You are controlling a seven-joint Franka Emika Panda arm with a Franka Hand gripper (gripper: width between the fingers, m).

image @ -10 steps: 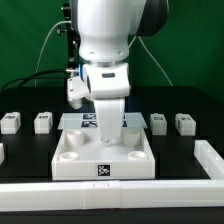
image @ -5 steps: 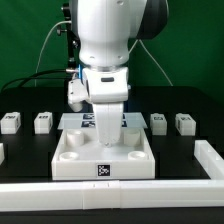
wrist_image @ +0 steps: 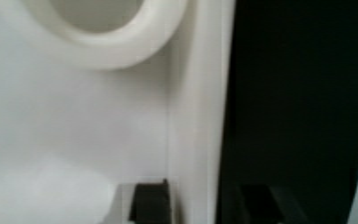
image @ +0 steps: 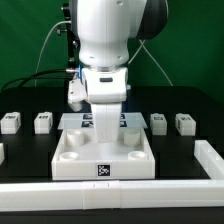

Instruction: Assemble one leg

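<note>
Four small white legs with tags stand on the black table: two at the exterior view's left (image: 10,122) (image: 43,122) and two at its right (image: 158,122) (image: 185,123). My gripper (image: 108,138) is far from all of them, low over the back of the large white tray-like part (image: 75,158). In the wrist view my gripper (wrist_image: 208,205) straddles that part's side wall (wrist_image: 194,110). One finger (wrist_image: 149,200) is on the white inner side. The other is on the dark outer side, with a gap to the wall. A round corner socket (wrist_image: 96,30) shows ahead. The gripper holds no leg.
The marker board (image: 75,119) lies behind the tray-like part, partly hidden by the arm. A white rail (image: 110,190) runs along the front, with a raised white bar (image: 212,155) at the exterior view's right. Cables hang at the back left.
The gripper has lowered very slightly over the tray-like part. The tray-like part and the legs have not moved.
</note>
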